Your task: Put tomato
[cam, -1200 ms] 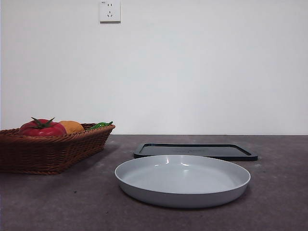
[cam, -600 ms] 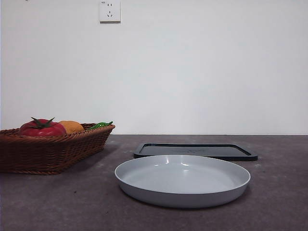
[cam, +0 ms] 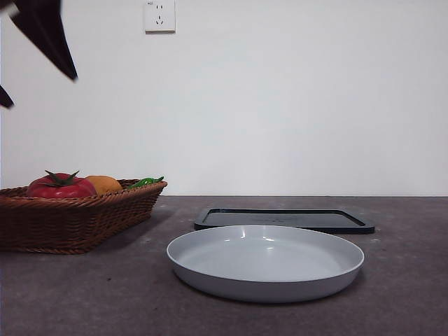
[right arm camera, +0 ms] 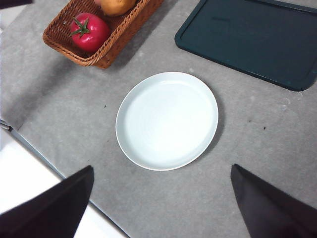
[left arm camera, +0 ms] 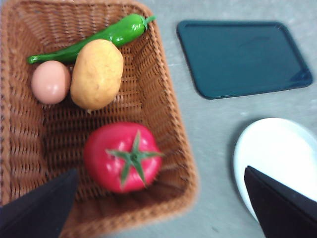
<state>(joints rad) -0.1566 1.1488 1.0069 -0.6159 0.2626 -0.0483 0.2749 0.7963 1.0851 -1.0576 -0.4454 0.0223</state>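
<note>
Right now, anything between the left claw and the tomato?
Nothing. In the left wrist view the open left claw hangs above the tomato in the wicker basket, with only air between.

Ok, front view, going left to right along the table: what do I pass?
Wicker basket holding the tomato, orange-yellow fruit and green pepper in that order, then the grey plate. The dark tray lies behind the plate, overlapping it.
</note>
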